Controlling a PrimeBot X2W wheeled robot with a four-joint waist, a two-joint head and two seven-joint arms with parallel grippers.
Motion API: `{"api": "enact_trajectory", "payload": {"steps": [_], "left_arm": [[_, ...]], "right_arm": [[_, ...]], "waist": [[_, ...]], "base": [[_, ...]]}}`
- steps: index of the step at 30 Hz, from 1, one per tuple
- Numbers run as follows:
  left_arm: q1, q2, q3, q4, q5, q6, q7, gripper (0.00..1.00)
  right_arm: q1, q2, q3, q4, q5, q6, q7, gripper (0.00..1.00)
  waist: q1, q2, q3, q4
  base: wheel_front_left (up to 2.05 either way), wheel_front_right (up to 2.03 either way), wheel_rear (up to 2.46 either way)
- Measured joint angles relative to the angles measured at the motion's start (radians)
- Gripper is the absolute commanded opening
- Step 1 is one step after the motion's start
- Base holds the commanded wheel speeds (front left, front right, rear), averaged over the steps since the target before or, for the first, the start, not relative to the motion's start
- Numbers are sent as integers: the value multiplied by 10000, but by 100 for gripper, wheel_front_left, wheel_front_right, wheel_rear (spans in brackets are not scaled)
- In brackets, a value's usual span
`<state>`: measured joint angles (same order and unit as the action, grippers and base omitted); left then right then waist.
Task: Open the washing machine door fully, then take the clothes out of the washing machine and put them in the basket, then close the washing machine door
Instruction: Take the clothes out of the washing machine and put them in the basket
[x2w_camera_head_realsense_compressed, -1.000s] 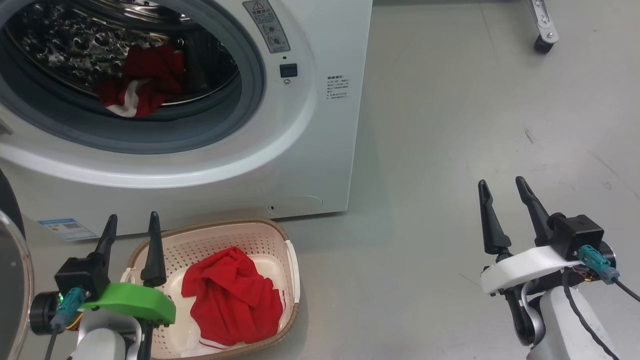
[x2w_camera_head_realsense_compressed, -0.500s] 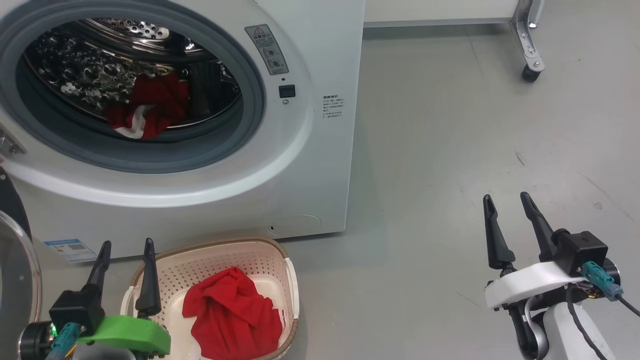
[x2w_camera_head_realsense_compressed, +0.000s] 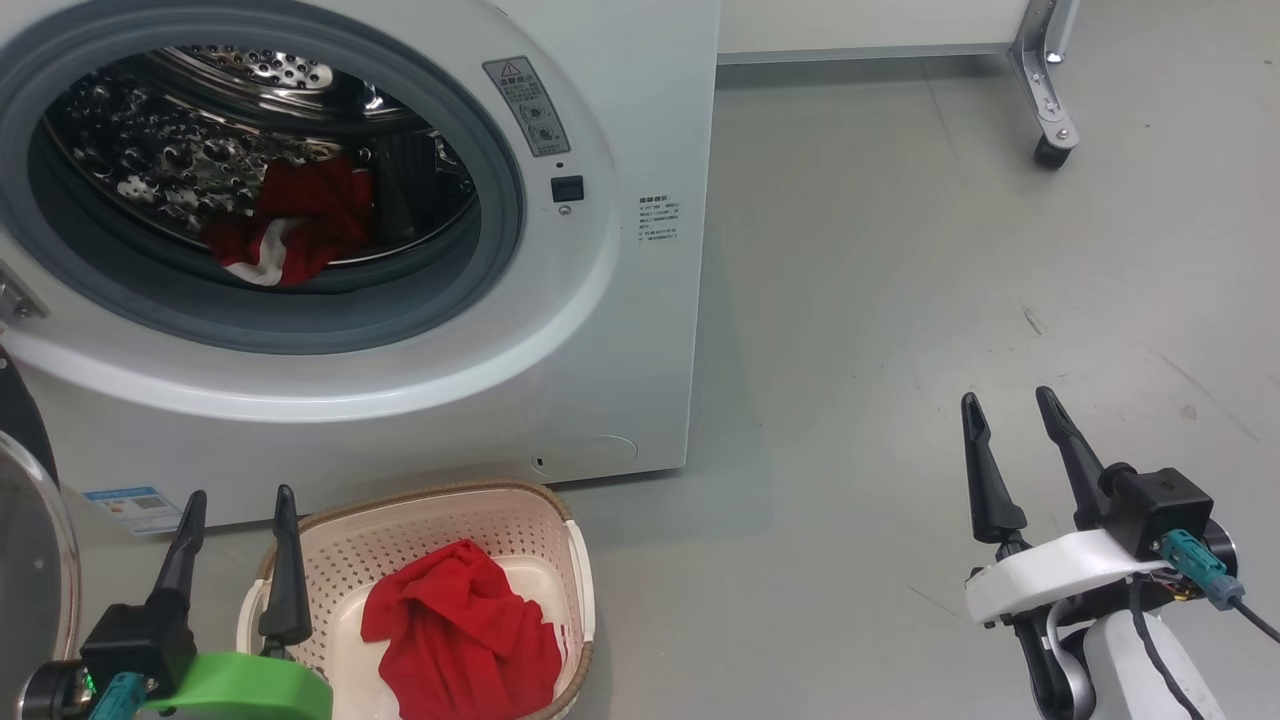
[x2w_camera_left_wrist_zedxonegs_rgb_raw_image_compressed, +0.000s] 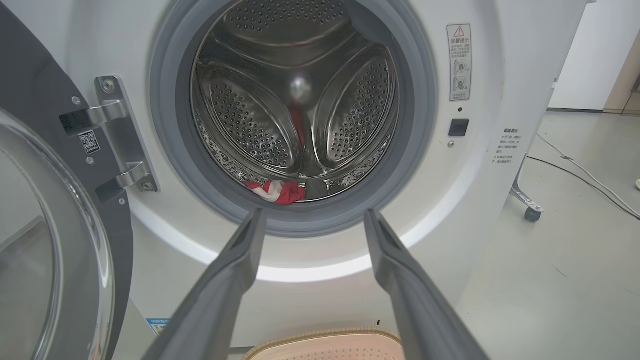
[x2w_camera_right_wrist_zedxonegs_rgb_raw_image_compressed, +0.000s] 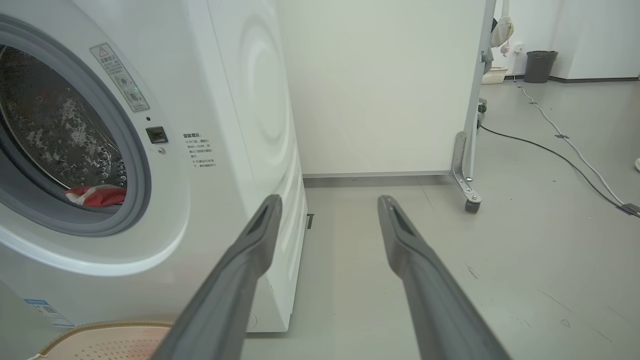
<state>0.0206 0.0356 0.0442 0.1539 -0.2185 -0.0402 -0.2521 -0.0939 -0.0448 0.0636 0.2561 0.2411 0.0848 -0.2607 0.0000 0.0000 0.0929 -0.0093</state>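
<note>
With the washing machine door (x2w_camera_head_realsense_compressed: 22, 570) swung open at the left, the left gripper (x2w_camera_head_realsense_compressed: 240, 493) hangs spread and empty by the basket (x2w_camera_head_realsense_compressed: 570, 530), which holds one red garment (x2w_camera_head_realsense_compressed: 455, 630). A second garment (x2w_camera_head_realsense_compressed: 285, 225) lies in the washing machine (x2w_camera_head_realsense_compressed: 620, 320), so unloading seems half done and calls for a reach into the drum. The right gripper (x2w_camera_head_realsense_compressed: 1006, 396) hangs spread and empty. The left wrist view adds the door's hinge (x2w_camera_left_wrist_zedxonegs_rgb_raw_image_compressed: 120, 135), the head view the basket's load.

The washing machine (x2w_camera_head_realsense_compressed: 620, 330) stands white and boxy on the floor, its mouth wide open and the steel drum (x2w_camera_left_wrist_zedxonegs_rgb_raw_image_compressed: 250, 125) gleaming inside. The washing machine door (x2w_camera_left_wrist_zedxonegs_rgb_raw_image_compressed: 50, 240) hangs swung out on its hinges beside the opening, showing its black rim and clear glass bowl. One red garment (x2w_camera_head_realsense_compressed: 290, 225) with white trim lies crumpled at the drum's bottom front. Just before the machine sits the cream, brown-rimmed basket (x2w_camera_head_realsense_compressed: 440, 497), with a second red garment (x2w_camera_head_realsense_compressed: 455, 635) heaped inside.
</note>
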Motion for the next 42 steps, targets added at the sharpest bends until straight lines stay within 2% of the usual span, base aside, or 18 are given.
{"api": "enact_trajectory", "payload": {"steps": [25,38,42], "left_arm": [[468,0,-180,-222,-13,13,2,100],[399,4,-779,422,-428,52,2,100],[-165,4,-894,709,-449,54,2,100]], "right_arm": [[105,0,205,-104,-48,-12,0,100],[117,2,401,-150,-50,-12,0,100],[90,2,433,-180,-65,-10,0,100]], "waist": [[0,0,112,-39],[0,0,853,-114],[0,0,1220,-141]], "base": [[0,0,0],[0,0,0],[0,0,0]]}}
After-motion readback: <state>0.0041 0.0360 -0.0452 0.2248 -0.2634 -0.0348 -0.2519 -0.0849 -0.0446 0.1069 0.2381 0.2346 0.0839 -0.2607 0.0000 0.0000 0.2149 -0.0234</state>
